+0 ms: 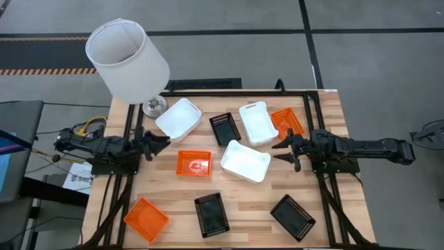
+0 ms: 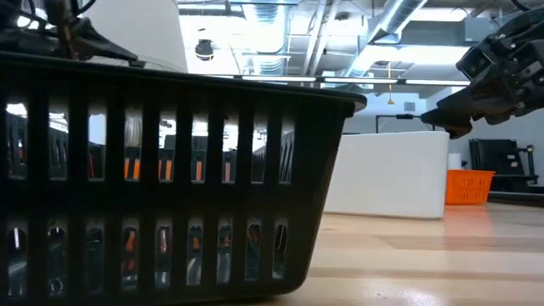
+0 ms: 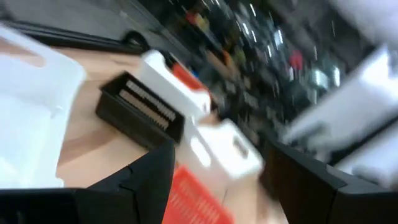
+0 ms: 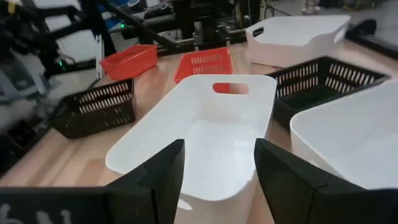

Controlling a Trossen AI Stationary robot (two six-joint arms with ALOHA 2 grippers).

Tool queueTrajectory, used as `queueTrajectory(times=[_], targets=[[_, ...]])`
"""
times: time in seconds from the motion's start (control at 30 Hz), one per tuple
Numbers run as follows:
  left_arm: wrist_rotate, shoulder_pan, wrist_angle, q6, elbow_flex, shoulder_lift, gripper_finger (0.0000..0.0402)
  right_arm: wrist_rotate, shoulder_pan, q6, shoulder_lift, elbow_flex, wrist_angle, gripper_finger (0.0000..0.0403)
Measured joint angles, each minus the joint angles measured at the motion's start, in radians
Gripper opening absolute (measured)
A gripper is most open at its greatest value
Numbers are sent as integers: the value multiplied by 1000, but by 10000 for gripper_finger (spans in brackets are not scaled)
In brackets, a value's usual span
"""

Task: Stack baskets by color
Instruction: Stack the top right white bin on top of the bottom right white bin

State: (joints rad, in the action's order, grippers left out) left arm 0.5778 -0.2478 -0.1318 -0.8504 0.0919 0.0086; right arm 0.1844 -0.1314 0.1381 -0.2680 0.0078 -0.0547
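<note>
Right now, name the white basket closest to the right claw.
The middle white basket, just ahead of the right claw. The other two lie farther back, one beside the lampshade.

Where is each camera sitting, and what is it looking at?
High view: above the table, looking straight down at all nine baskets, the lampshade, and both arms.
Low view: at tabletop height, right behind a black basket, looking across; one pincer shows at upper right.
Left wrist view: on the left arm, past the open left pincer, toward baskets.
Right wrist view: on the right arm, the open right pincer facing a white basket.
Shared: that white basket is also seen from above.
</note>
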Motion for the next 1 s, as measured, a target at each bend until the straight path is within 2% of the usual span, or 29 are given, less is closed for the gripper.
queueTrajectory(times=[0.07, 0.17, 0.37, 0.5, 0.63, 0.77, 0.83, 0.93, 1.0], targets=[[40, 0, 30, -90, 1, 0, 238, -1, -8, -69, 0, 0, 0, 218], [39, 0, 101, -160, 1, 0, 238, -1, -16, -142, 0, 0, 0, 218], [92, 0, 277, -209, 3, 0, 238, -3, -17, -98, 0, 0, -1, 218], [140, 0, 412, -158, 3, 0, 238, -2, 1, 156, 0, 0, -2, 218], [154, 0, 533, -78, 4, 0, 238, -3, 24, 550, 0, 0, -16, 218], [155, 0, 605, -34, 4, 0, 238, -3, 24, 866, 0, 0, -135, 218], [153, 0, 615, -33, 7, 0, 238, -27, 24, 973, 1, 0, -193, 218], [145, 0, 620, -33, 9, 0, 238, -82, 24, 1075, 0, 0, -189, 218], [144, 0, 620, -33, 9, 0, 238, -82, 27, 1140, 0, 0, -181, 218]])
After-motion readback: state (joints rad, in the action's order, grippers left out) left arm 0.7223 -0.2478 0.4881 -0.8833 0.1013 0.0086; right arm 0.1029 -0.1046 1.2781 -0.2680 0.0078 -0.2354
